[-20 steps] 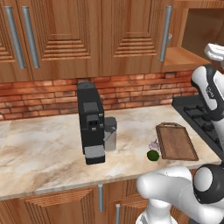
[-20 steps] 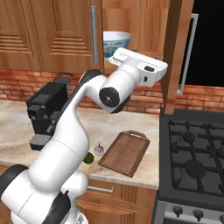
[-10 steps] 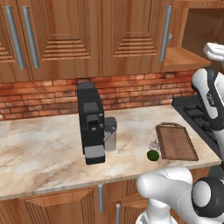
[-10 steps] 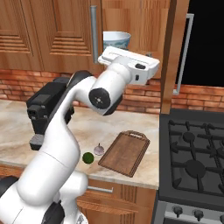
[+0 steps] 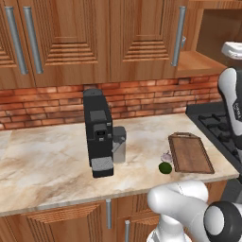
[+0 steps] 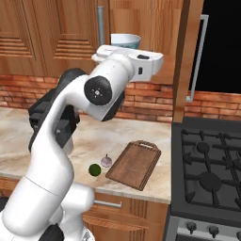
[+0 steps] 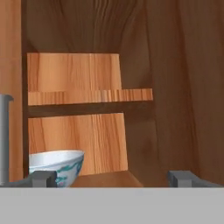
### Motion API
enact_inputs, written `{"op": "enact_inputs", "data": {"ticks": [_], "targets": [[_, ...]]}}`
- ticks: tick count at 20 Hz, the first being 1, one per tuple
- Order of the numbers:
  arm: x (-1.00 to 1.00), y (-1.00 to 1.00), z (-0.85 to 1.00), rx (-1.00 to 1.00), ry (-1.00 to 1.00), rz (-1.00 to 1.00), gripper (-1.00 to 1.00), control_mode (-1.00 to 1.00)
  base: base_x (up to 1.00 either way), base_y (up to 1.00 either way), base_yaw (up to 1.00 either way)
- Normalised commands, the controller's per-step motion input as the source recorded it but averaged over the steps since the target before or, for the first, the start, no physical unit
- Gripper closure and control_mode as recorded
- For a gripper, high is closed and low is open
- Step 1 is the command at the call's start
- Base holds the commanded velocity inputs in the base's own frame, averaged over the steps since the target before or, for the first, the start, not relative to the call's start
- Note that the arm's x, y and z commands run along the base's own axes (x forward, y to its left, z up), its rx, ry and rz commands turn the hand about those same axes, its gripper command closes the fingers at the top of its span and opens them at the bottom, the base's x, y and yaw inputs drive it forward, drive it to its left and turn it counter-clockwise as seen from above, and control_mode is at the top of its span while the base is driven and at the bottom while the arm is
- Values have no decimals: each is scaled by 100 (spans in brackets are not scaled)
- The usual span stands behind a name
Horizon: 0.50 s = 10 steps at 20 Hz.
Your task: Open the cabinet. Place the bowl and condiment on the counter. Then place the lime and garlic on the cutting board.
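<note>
The tool [image 7: 112,178] stands wide open and empty, its two dark fingertips [image 7: 43,178] far apart at the bottom of the hand view. It is raised to the open cabinet [image 7: 175,87] and looks straight into it. Just ahead of the tool, by its left fingertip, the bowl [image 7: 59,164] sits on the cabinet's lower board; it is pale with a blue-green pattern on its side. Above the bowl a shelf [image 7: 89,96] crosses the cabinet. At the left edge of the hand view a grey bar handle [image 7: 4,135] stands upright.

In the right base view the bowl [image 6: 125,41] shows just behind the white hand, and the open door [image 6: 187,56] stands edge-on to its right.

Well below the tool, on the table [image 6: 94,136], the cutting board [image 6: 134,164] lies flat. The garlic [image 6: 107,161] sits just beside the board's left edge, and the lime [image 6: 94,170] lies near the garlic, both on the table and off the board. Farther left stands a black coffee machine [image 5: 98,132], and a stove [image 6: 207,164] lies to the right of the board.
</note>
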Motion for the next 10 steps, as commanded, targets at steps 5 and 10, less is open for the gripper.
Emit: {"op": "enact_inputs", "data": {"ticks": [5, 10], "targets": [[-39, 49, -2, 0, 4, 0, -100, -100, 0, 0, 0], [-29, 57, 1, -4, -2, 0, -100, -100, 0, 0, 0]]}}
